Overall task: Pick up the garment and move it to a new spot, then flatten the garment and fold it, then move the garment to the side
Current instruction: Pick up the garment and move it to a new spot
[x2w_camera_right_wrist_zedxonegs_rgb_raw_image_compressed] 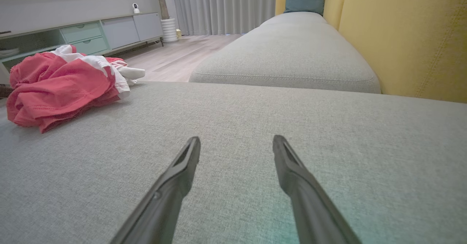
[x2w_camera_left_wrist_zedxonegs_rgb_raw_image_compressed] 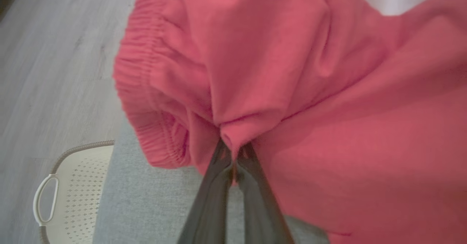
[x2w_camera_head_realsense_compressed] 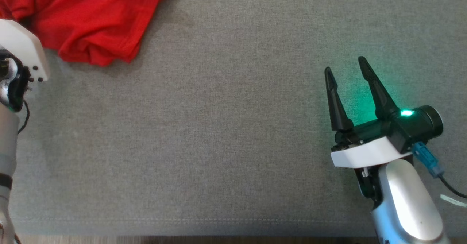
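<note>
The garment (x2w_camera_head_realsense_compressed: pixel 91 21) is a crumpled red piece with white trim, lying at the far left of the grey cushion (x2w_camera_head_realsense_compressed: pixel 226 127). In the left wrist view my left gripper (x2w_camera_left_wrist_zedxonegs_rgb_raw_image_compressed: pixel 233 147) is shut on a fold of the garment (x2w_camera_left_wrist_zedxonegs_rgb_raw_image_compressed: pixel 310 90), beside its elastic waistband. In the head view the left arm's white wrist (x2w_camera_head_realsense_compressed: pixel 22 50) sits at the left edge with its fingers hidden. My right gripper (x2w_camera_head_realsense_compressed: pixel 346 70) rests open over the cushion at the right, far from the cloth, with nothing between its fingers. The right wrist view shows the garment (x2w_camera_right_wrist_zedxonegs_rgb_raw_image_compressed: pixel 58 87) heaped at the left and my right gripper (x2w_camera_right_wrist_zedxonegs_rgb_raw_image_compressed: pixel 237 145) open.
A white perforated basket (x2w_camera_left_wrist_zedxonegs_rgb_raw_image_compressed: pixel 73 185) stands on the wood floor (x2w_camera_left_wrist_zedxonegs_rgb_raw_image_compressed: pixel 47 72) beside the cushion's edge. A yellow backrest (x2w_camera_right_wrist_zedxonegs_rgb_raw_image_compressed: pixel 405 36) and a second grey cushion (x2w_camera_right_wrist_zedxonegs_rgb_raw_image_compressed: pixel 292 54) lie beyond. A low cabinet (x2w_camera_right_wrist_zedxonegs_rgb_raw_image_compressed: pixel 91 36) stands across the floor.
</note>
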`<state>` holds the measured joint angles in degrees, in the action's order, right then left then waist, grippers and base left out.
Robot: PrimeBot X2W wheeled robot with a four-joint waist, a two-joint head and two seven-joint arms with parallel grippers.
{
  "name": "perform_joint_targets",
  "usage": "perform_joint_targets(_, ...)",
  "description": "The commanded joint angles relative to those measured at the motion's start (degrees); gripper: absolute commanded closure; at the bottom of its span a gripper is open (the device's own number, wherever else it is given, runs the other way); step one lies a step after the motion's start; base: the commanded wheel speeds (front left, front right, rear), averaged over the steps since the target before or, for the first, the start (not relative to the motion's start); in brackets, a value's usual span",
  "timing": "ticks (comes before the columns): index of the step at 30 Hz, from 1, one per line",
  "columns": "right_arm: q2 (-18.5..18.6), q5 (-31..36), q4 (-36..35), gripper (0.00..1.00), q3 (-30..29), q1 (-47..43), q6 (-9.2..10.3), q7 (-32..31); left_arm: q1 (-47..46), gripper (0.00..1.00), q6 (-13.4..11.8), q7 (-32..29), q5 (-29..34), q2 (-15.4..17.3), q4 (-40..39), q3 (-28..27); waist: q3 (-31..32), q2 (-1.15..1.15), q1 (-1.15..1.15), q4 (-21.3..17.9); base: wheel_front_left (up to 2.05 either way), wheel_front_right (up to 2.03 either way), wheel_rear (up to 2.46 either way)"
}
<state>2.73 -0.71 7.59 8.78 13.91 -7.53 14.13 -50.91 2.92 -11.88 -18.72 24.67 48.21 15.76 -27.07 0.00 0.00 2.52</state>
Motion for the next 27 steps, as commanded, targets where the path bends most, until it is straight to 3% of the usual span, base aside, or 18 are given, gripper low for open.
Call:
perform_joint_targets(1, 0.1, -0.2, -1.5, 0.00, 1.1, 0.9, 0.04, 0.4, -3.0, 1.00, -0.7, 0.8, 0.3, 3.8, -1.3, -2.3, 0.5, 0.00, 0.00, 0.2, 0.00, 0.00, 0.00)
perform_joint_targets(14, 0.1, -1.7, 0.2, 0.00, -0.1, -0.3, 0.04, 0.8, -6.5, 1.00, -0.8, 9.5, 2.5, 3.3, -6.7, -0.1, 8.3, 0.00, 0.00, 1.3, 0.00, 0.00, 0.00)
perform_joint_targets(27, 0.1, -4.6, 0.8, 0.00, -2.3, -3.0, 0.04, 0.9, -5.2, 1.00, 2.0, 10.4, 2.3, -3.6, -20.0, 6.6, 17.7, 0.00, 0.00, -3.1, 0.00, 0.00, 0.00)
